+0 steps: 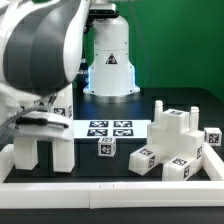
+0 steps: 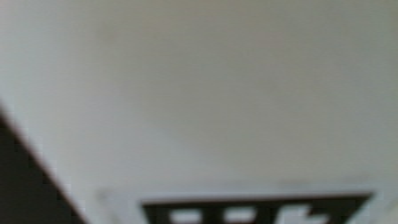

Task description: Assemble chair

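The gripper (image 1: 40,122) hung right over a white chair panel (image 1: 46,150) at the exterior view's left of the marker board (image 1: 108,128); I could not tell if it was clenched. I feared an off-centre grip would tip the panel over.

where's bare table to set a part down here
Bare black table lies between the white piece at the exterior view's left and the small cube, in front of the marker board. Crowded at that view's right, around the stepped structure.
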